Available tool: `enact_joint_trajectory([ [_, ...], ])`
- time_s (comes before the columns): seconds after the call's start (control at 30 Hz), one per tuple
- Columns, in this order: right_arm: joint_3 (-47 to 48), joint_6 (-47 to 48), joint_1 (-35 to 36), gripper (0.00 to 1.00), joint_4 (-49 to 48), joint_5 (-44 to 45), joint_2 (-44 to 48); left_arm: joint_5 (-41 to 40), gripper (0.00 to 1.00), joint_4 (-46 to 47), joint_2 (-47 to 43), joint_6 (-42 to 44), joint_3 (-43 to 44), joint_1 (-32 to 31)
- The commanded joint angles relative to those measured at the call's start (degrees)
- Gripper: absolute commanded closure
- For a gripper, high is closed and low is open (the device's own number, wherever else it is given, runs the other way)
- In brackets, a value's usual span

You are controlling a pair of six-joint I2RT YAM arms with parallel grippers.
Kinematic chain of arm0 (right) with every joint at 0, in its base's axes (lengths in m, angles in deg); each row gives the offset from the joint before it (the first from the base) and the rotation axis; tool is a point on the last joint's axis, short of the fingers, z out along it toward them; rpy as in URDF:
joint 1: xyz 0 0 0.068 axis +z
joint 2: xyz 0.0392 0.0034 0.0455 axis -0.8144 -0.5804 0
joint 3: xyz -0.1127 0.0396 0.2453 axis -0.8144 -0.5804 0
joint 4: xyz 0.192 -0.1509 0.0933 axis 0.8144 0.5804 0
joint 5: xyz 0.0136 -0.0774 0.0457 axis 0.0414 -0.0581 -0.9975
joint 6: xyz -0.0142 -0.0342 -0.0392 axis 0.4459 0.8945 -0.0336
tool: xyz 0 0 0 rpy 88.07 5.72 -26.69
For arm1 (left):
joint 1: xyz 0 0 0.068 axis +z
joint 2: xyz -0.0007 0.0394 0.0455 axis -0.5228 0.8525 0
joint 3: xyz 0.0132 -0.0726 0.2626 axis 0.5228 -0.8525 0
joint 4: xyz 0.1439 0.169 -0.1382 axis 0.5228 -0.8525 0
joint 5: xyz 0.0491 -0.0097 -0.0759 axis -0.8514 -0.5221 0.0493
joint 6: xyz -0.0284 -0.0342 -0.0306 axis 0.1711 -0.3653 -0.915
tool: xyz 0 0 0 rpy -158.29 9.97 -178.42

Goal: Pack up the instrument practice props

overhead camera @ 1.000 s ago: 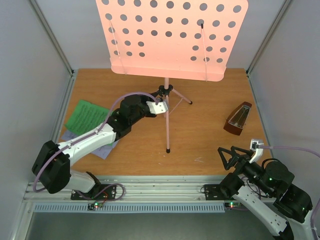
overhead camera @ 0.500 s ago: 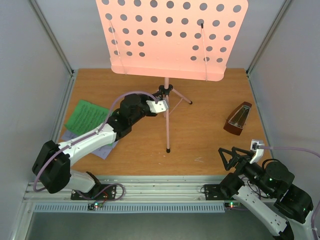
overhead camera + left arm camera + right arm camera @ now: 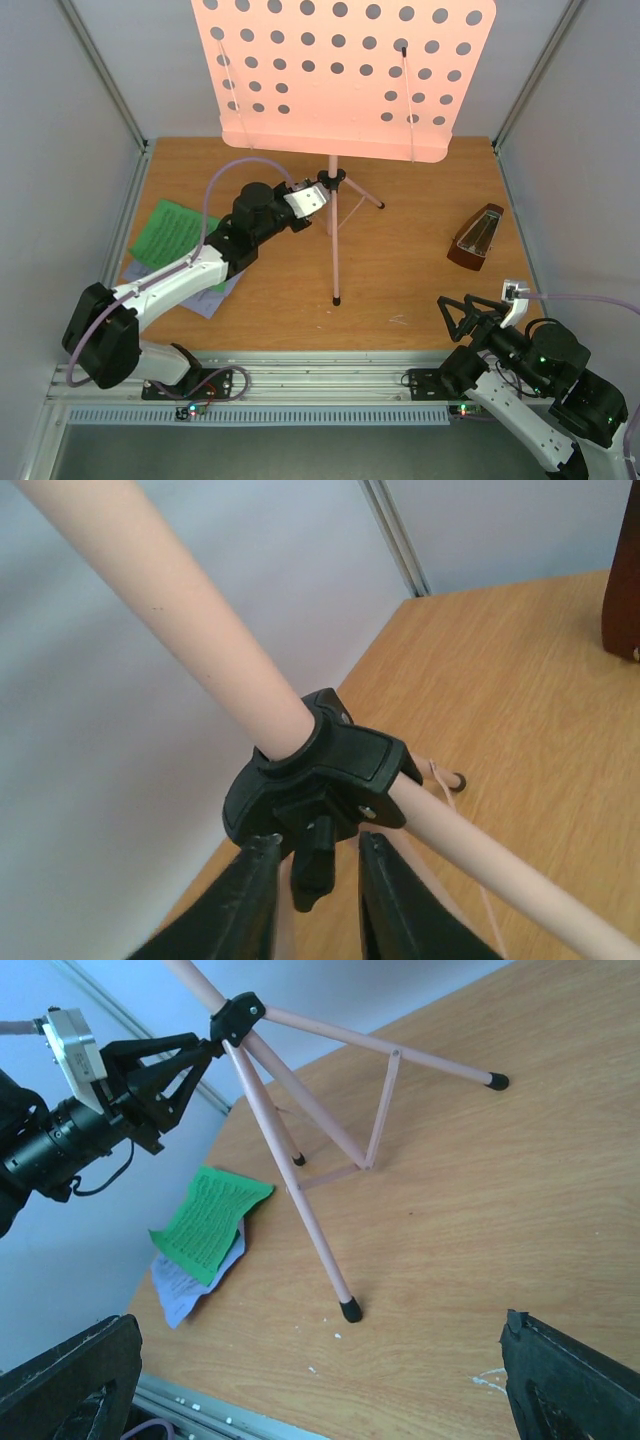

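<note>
One wrist view: left end effector [image 3: 318,845] narrow astride stand knob [image 3: 312,872], grip unclear; right end effector [image 3: 320,1340] wide, empty.

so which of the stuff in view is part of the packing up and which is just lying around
Part of the job:
music stand
music sheets
metronome

Just there, not to be packed:
table
metal rail along the near edge
side walls

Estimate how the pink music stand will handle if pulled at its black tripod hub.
Likely top-heavy: the music stand carries a wide desk on one thin pole, so it may tip. Probably light; its slim legs could flex.
</note>
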Motion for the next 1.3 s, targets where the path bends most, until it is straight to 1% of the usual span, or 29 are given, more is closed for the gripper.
enact_joint_trajectory([
  [0.0, 0.2, 0.3, -0.1, 0.02, -0.6, -0.3, 0.5, 3.9, 0.65, 2.2, -2.2, -8.1, -0.7, 0.9],
  [0.07, -0.2, 0.9, -0.1, 0.02, -2.3, -1.0, -0.1, 4.1, 0.48, 3.8, -3.6, -10.9, -1.9, 0.9],
  [0.1, -0.3, 1.4, -0.1, 0.02, -3.1, -1.3, -0.7, 4.1, 0.43, 4.7, -4.3, -11.9, -2.6, 0.9],
  [0.2, -0.6, 3.2, -0.1, 0.02, -6.3, -3.2, -3.1, 2.9, 0.31, 7.5, -7.0, -16.9, -4.6, 1.0],
  [0.27, -1.1, 4.1, -0.1, 0.01, -8.9, -4.0, -5.0, 2.7, 0.28, 7.9, -9.0, -21.9, -5.7, 0.9],
  [0.33, -2.1, 4.6, -0.1, 0.02, -11.9, -4.6, -7.0, 2.6, 0.27, 7.4, -11.0, -27.3, -6.7, 0.9],
  [0.43, -4.4, 5.4, -0.1, 0.02, -18.0, -5.0, -9.5, 3.2, 0.30, 7.0, -12.9, -39.2, -8.8, 0.7],
  [0.53, -6.9, 7.5, -0.1, 0.04, -26.7, -6.1, -12.1, 3.8, 0.35, 10.2, -13.7, -50.1, -13.1, 0.2],
  [0.6, -8.7, 9.3, -0.1, 0.04, -32.3, -6.6, -14.0, 3.3, 0.36, 11.1, -13.5, -54.4, -14.5, -0.5],
  [0.77, -9.7, 11.9, -0.1, 0.06, -40.9, -6.1, -21.1, 2.3, 0.38, 9.2, -10.7, -58.4, -14.6, -2.3],
  [0.93, -8.5, 11.3, -0.6, 0.10, -45.1, -7.5, -31.3, 3.3, 0.40, 11.9, -5.8, -61.4, -13.7, -2.9],
  [0.97, -8.3, 10.8, -1.2, 0.10, -45.6, -9.0, -33.2, 3.4, 0.40, 12.2, -4.8, -61.8, -13.3, -3.0],
  [1.1, -8.8, 7.9, -6.2, 0.12, -48.5, -14.4, -37.3, 3.0, 0.41, 14.2, -1.1, -63.4, -11.5, -3.6],
  [1.2, -9.7, 6.0, -10.7, 0.13, -49.6, -18.0, -37.9, 3.0, 0.42, 16.4, 1.6, -64.5, -10.6, -4.2],
  [1.27, -10.2, 5.9, -12.7, 0.12, -49.3, -18.8, -37.9, 3.8, 0.42, 18.1, 3.9, -65.2, -10.0, -4.5],
])
